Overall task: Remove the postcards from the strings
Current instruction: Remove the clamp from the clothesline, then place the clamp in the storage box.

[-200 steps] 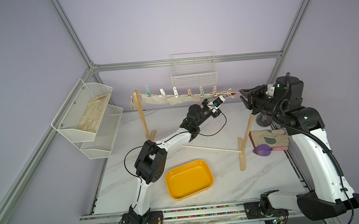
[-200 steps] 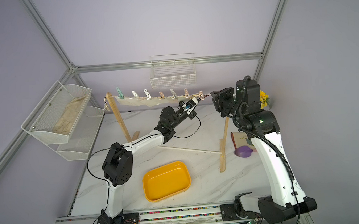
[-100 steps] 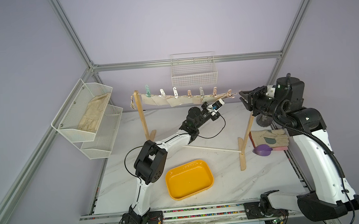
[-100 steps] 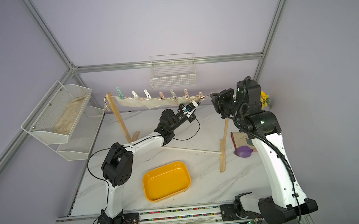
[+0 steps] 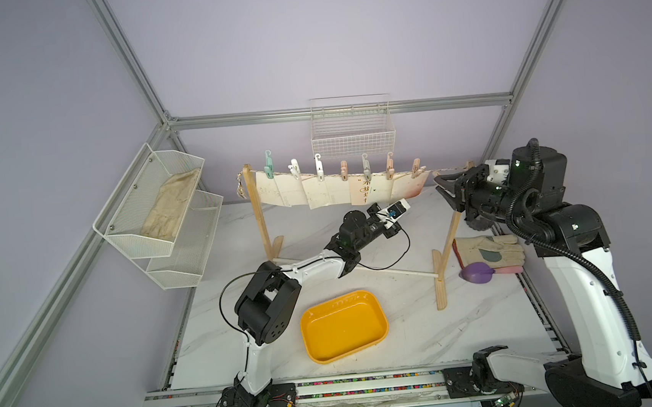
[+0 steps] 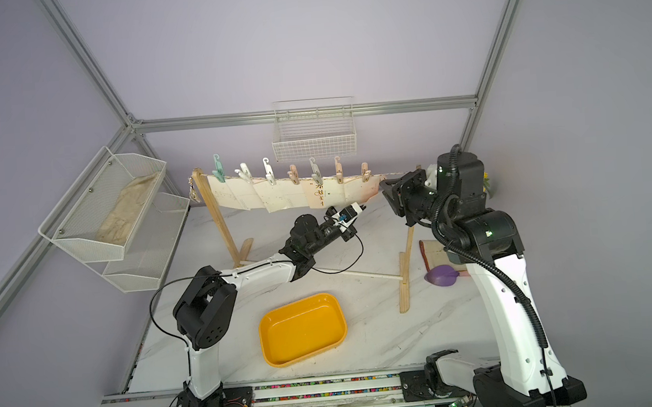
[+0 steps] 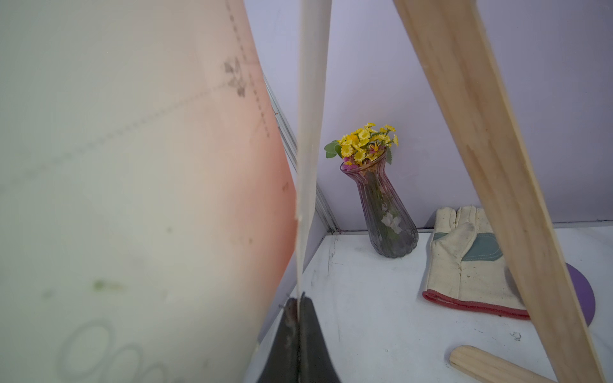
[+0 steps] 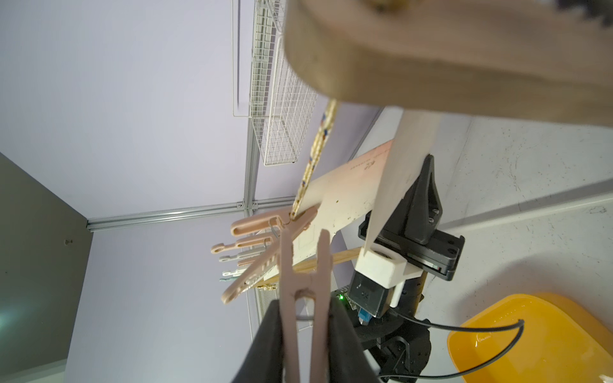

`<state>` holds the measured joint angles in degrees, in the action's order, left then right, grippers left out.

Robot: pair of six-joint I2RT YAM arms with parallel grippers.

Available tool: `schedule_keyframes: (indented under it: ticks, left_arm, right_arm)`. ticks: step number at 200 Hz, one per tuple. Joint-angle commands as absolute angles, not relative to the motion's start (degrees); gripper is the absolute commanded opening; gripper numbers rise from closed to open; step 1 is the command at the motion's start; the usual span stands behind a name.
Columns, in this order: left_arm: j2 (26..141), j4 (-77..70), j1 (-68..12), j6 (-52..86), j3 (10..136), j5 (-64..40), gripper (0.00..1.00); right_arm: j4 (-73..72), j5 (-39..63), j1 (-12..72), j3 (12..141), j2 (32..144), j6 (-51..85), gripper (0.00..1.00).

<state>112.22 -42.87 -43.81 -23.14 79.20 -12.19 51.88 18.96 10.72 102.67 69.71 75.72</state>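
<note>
Arms are the same build: left arm (image 5: 314,271) and right arm (image 5: 587,311) have white link shells, chunky black joint housings (image 5: 269,308) and black bases (image 5: 248,401). Left has a thin loose black cable (image 8: 471,328), right a ribbed black conduit (image 6: 534,313). White printed camera mount (image 8: 381,268) at left wrist, blue connector (image 8: 364,316) below it. Left fingers (image 8: 421,205) are black and tapered, with small screws (image 8: 432,219). Green LED (image 6: 488,234) on right wrist housing.

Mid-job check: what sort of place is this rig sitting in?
Probably a lab test cell: an aluminium frame around plain lilac walls, a base rail carrying the robot, and staged props such as the postcards pegged on a string.
</note>
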Motion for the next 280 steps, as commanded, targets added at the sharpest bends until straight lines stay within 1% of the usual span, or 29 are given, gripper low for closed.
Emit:
schedule_keyframes:
  ticks: [1, 44, 77, 104, 132, 146, 171, 181, 198, 216, 248, 268, 280]
  left_arm:
    - [107.27, -46.99, -44.78, -22.29, 75.64, -11.10, 0.00]
    - [101.46, -49.03, -46.80, -17.56, 66.50, -8.77, 0.00]
    - [93.00, -45.90, -48.16, -11.67, 57.22, -6.17, 0.00]
    - [84.43, -35.81, -48.16, -5.55, 51.67, -4.76, 0.00]
    - [72.65, -22.21, -48.18, 0.85, 46.25, -3.45, 0.00]
    - [65.64, -15.31, -48.17, 5.72, 42.99, 0.69, 0.00]
    - [50.42, 0.82, -48.03, 15.12, 38.65, 14.84, 0.00]
    - [43.81, 8.26, -47.83, 17.62, 38.09, 19.68, 0.00]
    - [33.84, 18.43, -47.59, 19.89, 38.88, 23.29, 0.00]
    - [28.37, 28.30, -47.37, 24.59, 42.28, 25.95, 0.00]
    - [29.72, 47.12, -47.39, 37.56, 49.17, 29.68, 0.00]
    - [33.79, 58.71, -47.35, 45.57, 52.71, 31.51, 0.00]
    - [35.76, 64.34, -47.29, 49.41, 54.30, 32.22, 0.00]
  right_arm:
    - [52.77, 19.90, 10.89, 104.98, 67.66, 72.97, 0.13]
    - [50.71, 23.79, 10.83, 103.17, 66.11, 68.86, 0.14]
    - [45.42, 29.74, 10.82, 100.80, 65.63, 62.31, 0.13]
    - [37.87, 35.51, 10.88, 94.16, 62.63, 59.20, 0.14]
    - [39.32, 38.32, 10.89, 89.61, 60.65, 51.42, 0.14]
    - [38.86, 38.61, 10.95, 86.08, 59.10, 48.26, 0.14]
    - [33.16, 41.07, 12.17, 76.04, 56.05, 46.41, 0.14]
    - [30.95, 41.15, 14.05, 71.58, 55.33, 45.84, 0.14]
    - [29.24, 38.77, 18.79, 65.57, 54.91, 43.34, 0.14]
    - [27.55, 34.68, 26.14, 61.78, 56.32, 40.61, 0.14]
    - [27.86, 24.33, 40.15, 59.87, 63.76, 34.11, 0.14]
    - [29.99, 16.24, 46.91, 60.70, 70.74, 30.55, 0.14]
    - [31.07, 12.84, 49.61, 61.72, 75.29, 29.10, 0.14]
